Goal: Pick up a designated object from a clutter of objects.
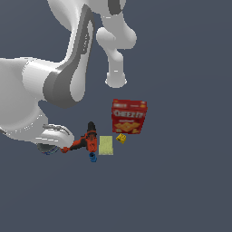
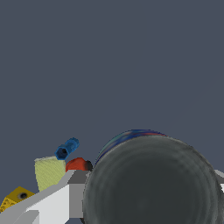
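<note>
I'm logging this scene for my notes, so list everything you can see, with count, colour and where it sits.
Cheez-It box: one, red, toward the exterior view's right of the group.
Cube: one, yellow, just below the box.
Pad: one, pale yellow-green, between the cube and the drill.
Drill: one, orange-red and black, left of the pad.
Blue piece: one, small, below the drill.
Round can: one, dark grey with a bluish rim, at the bottom of the wrist view, right of centre.
Arm: one, white and grey, with its end effector at the can; jaw state unclear.
</note>
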